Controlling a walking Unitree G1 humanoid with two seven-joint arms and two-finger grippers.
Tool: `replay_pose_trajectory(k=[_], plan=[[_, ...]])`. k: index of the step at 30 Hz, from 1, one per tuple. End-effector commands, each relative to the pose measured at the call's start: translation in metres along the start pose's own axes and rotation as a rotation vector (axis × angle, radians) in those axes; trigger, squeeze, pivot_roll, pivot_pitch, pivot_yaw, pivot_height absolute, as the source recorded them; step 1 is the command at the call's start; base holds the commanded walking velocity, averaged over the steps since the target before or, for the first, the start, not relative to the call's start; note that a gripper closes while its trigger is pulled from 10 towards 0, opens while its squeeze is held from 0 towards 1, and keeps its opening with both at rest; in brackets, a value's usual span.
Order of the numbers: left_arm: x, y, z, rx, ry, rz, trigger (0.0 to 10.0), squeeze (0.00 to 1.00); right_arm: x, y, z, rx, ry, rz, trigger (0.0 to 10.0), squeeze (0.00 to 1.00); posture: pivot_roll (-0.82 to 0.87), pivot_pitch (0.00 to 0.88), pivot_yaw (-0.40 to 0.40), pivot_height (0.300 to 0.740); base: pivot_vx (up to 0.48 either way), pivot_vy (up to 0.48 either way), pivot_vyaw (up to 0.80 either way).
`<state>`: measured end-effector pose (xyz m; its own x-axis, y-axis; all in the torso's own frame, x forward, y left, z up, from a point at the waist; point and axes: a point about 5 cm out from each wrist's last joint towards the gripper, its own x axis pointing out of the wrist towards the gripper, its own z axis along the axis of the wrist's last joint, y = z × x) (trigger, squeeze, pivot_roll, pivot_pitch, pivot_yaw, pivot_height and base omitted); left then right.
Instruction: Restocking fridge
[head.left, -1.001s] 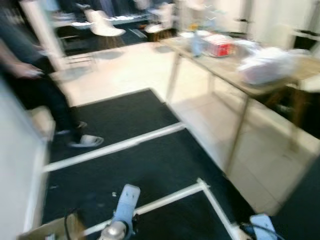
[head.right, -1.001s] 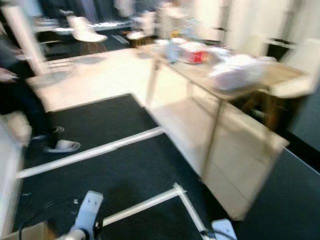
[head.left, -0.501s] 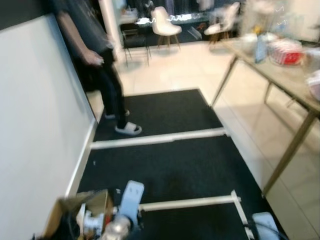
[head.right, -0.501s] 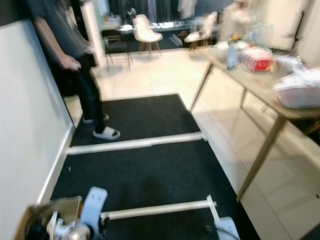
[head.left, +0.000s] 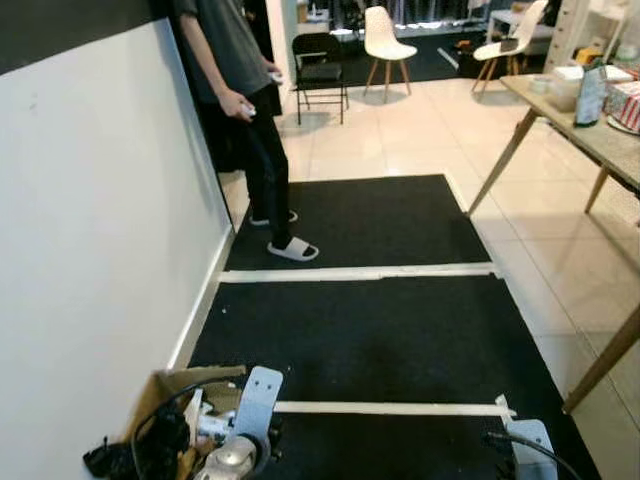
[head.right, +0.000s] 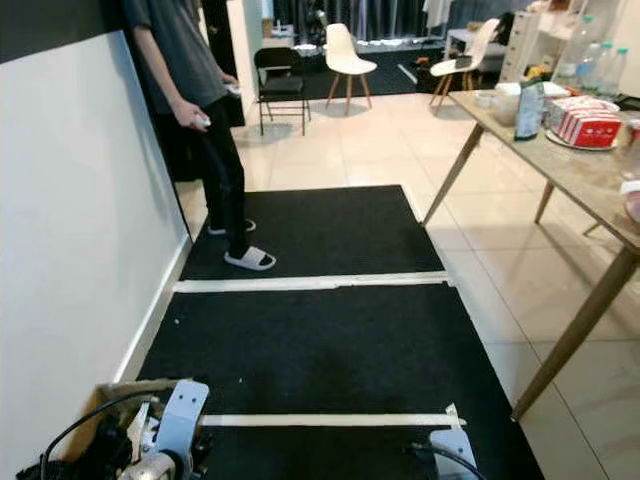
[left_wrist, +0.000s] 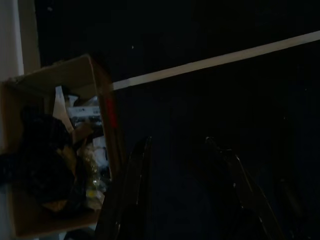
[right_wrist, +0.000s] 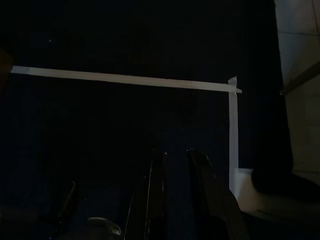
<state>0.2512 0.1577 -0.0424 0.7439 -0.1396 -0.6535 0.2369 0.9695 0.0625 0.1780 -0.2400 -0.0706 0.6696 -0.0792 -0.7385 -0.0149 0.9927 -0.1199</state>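
Observation:
A wooden table (head.right: 565, 175) along the right edge carries groceries: a dark carton (head.right: 528, 108), a red box (head.right: 588, 127) and bottles behind them. Both my arms hang idle over a black floor mat (head.left: 380, 340). In the left wrist view my left gripper (left_wrist: 177, 142) is open above the mat with nothing between its fingers, beside a cardboard box (left_wrist: 100, 90) of clutter. My right gripper (right_wrist: 175, 152) hangs over the mat with its fingers close together and nothing in them. The wrist views are very dark.
A white wall (head.left: 90, 220) runs along the left. A person (head.left: 235, 90) in sandals stands by it on the mat's far end. White tape lines (head.left: 360, 272) cross the mat. Chairs (head.left: 385, 40) stand farther back on the tiled floor (head.left: 400, 130).
The camera has swung left and the picture has sharpened. The table slid to the right edge while the wall and the person came into full view. Both arms still hang.

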Motion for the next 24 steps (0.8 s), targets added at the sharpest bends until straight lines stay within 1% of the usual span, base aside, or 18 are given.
replay_pose_trajectory(k=[1, 9, 14, 16, 19, 21, 24], plan=[[0.000, 0.003, 0.001, 0.008, -0.006, 0.010, 10.0, 0.00, 0.000, 0.004, -0.001, 0.012, 0.003, 0.003, 10.0, 0.00, -0.11, 0.011, 0.056, 0.726, 0.000, 0.000, 0.00], [0.001, 0.001, 0.005, 0.014, -0.013, -0.001, 10.0, 0.00, 0.000, 0.003, -0.001, 0.023, -0.001, -0.009, 10.0, 0.00, -0.11, 0.009, 0.063, 0.726, 0.000, 0.000, 0.00], [0.002, 0.003, 0.010, 0.025, -0.017, -0.011, 10.0, 0.00, 0.000, 0.004, -0.002, 0.075, -0.010, -0.043, 10.0, 0.00, -0.11, 0.005, 0.095, 0.726, 0.000, 0.000, 0.00], [0.002, 0.004, 0.011, 0.029, -0.017, -0.013, 10.0, 0.00, 0.000, 0.004, -0.002, 0.082, -0.012, -0.047, 10.0, 0.00, -0.10, 0.003, 0.106, 0.726, 0.000, 0.000, 0.00], [0.003, 0.013, 0.021, 0.054, -0.025, -0.013, 10.0, 0.00, 0.000, 0.012, -0.004, 0.129, -0.021, -0.060, 10.0, 0.00, -0.10, 0.000, 0.152, 0.726, 0.000, 0.000, 0.00], [0.003, 0.016, 0.024, 0.059, -0.028, -0.012, 10.0, 0.00, 0.000, 0.014, -0.005, 0.142, -0.021, -0.063, 10.0, 0.00, -0.10, 0.000, 0.152, 0.726, 0.000, 0.000, 0.00], [0.004, 0.020, 0.029, 0.061, -0.033, -0.007, 10.0, 0.00, 0.000, 0.018, -0.006, 0.156, -0.020, -0.066, 10.0, 0.00, -0.09, 0.000, 0.175, 0.726, 0.000, 0.000, 0.00]])
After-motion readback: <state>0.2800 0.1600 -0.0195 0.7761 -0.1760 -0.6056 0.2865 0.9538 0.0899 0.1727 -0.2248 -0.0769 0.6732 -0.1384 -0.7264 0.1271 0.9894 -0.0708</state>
